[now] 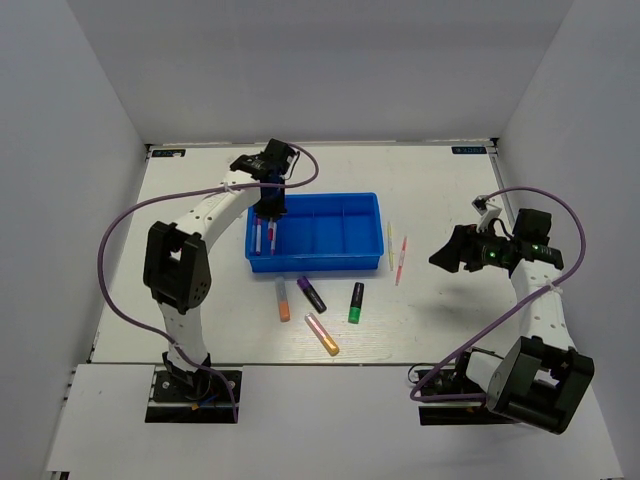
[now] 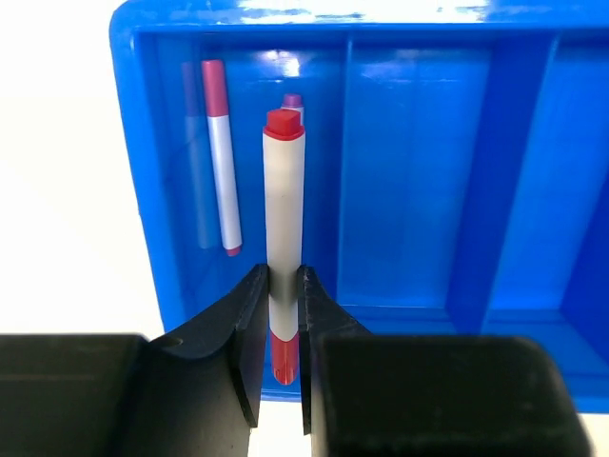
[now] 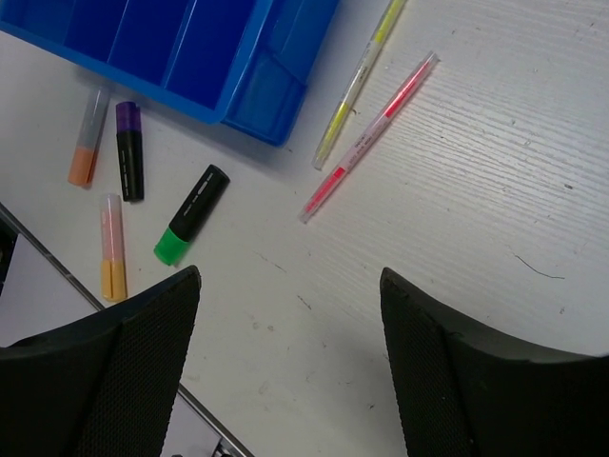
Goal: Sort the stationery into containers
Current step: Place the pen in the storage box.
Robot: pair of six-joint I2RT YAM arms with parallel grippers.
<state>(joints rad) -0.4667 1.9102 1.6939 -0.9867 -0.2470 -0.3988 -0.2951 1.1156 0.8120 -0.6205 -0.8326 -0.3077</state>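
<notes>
Your left gripper [image 2: 284,314] clamped on the white pen [image 2: 284,209], above the blue tray [image 2: 152,209], pink-capped and purple-capped pens [image 2: 222,171] in its end compartment, right gripper [image 3: 288,281] spread empty, print on the pink pen [image 3: 371,133] unreadable

White table [image 1: 450,330]: tray [image 1: 315,265], highlighters [image 1: 356,302], pens [image 1: 401,260]

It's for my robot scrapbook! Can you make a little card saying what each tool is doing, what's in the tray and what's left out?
Left tool: shut on white pen, over blue tray's left end compartment
Right tool: open, empty, right of tray
In tray: pink-capped pen, purple-capped pen
Table, near side of tray: orange highlighter, purple highlighter, green highlighter, pink-orange highlighter
Table, right of tray: yellow pen, pink pen
</notes>
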